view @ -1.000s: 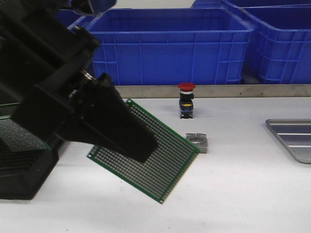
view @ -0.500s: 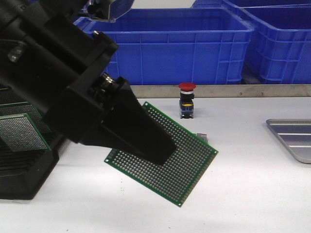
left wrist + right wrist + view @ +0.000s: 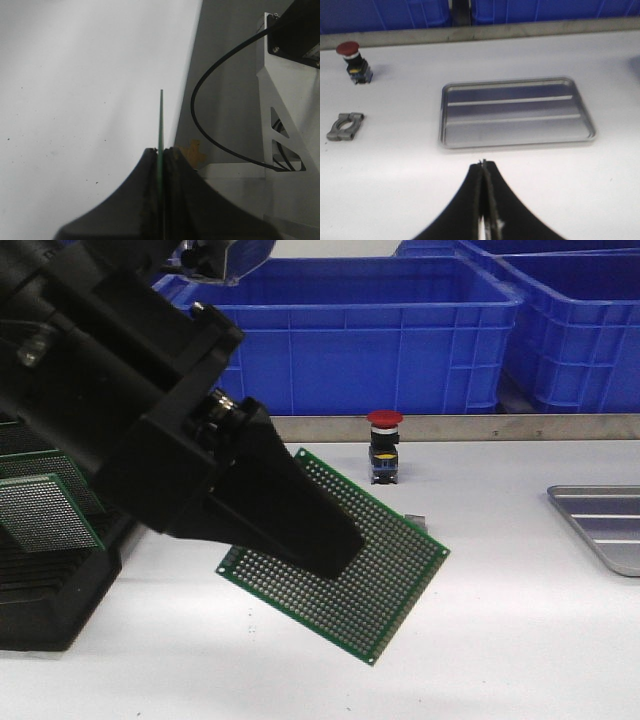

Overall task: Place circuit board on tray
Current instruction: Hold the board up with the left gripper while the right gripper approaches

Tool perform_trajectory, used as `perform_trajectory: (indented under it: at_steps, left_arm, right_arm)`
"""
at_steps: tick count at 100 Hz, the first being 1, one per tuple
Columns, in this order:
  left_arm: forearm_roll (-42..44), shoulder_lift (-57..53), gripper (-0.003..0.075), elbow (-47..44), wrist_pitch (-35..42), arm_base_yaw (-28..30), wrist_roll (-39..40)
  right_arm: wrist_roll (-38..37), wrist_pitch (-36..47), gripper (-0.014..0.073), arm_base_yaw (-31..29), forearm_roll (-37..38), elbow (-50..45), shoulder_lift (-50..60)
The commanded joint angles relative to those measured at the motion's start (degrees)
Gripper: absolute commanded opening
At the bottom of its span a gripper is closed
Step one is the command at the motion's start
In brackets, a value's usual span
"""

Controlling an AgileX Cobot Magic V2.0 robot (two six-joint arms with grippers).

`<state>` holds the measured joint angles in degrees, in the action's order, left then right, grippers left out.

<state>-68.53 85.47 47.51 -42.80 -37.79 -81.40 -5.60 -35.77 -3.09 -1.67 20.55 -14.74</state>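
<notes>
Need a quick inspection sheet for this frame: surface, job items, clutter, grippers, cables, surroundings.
Surface: white table, no spills seen.
Job's things: thin green perforated circuit board held tilted above the table; shallow silver metal tray has nothing in it and lies to the right, apart from the board.
Clutter: red-capped push button stands upright; small grey metal clamp block lies near it.
Grippers: left gripper shut on the board's edge; right gripper shut, holding nothing.
Cables: black cable loops by a metal bracket.
Surroundings: big blue plastic bins behind; black rack with another green board at left.
</notes>
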Motion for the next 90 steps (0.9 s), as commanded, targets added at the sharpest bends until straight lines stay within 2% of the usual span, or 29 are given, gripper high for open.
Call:
perform_trajectory:
  at_steps: [1, 20, 35, 44, 53, 61, 70, 90]
  left_arm:
    - [-3.00, -1.65, -0.0017, 1.66, -0.84, -0.51, 0.01]
    - [-3.00, -1.65, -0.0017, 1.66, -0.84, -0.51, 0.01]
    - [-3.00, -1.65, -0.0017, 1.66, -0.84, -0.51, 0.01]
    - [-3.00, -1.65, -0.0017, 1.66, -0.71, -0.51, 0.01]
    - [-3.00, -1.65, -0.0017, 1.66, -0.46, -0.51, 0.01]
    - [-3.00, -1.65, -0.0017, 1.66, -0.46, -0.51, 0.01]
    - [-3.00, -1.65, -0.0017, 1.66, -0.46, -0.51, 0.01]
    - [-3.00, -1.65, -0.0017, 1.66, -0.46, -0.51, 0.01]
  right_arm:
    - [1.00, -0.14, -0.0062, -0.18, -4.26, 4.05, -5.65]
    - [11.34, -3.50, -0.0062, -0.18, -20.95, 6.94, -16.01]
    - [29.29, -5.55, -0.0032, -0.18, -39.32, 7.07, -23.21]
    - [41.61, -8.36, 0.0046, -0.12, -49.81, 7.07, -26.77]
    - [56.21, -10.76, 0.0176, 1.18, -57.79, 7.07, -29.29]
    - [69.14, -11.22, 0.0297, 4.08, -62.08, 7.07, -30.85]
    - [80.13, -11.22, 0.0372, 8.40, -64.46, 7.07, -33.21]
    - [92.14, -11.22, 0.0382, 17.49, -65.79, 8.33, -40.74]
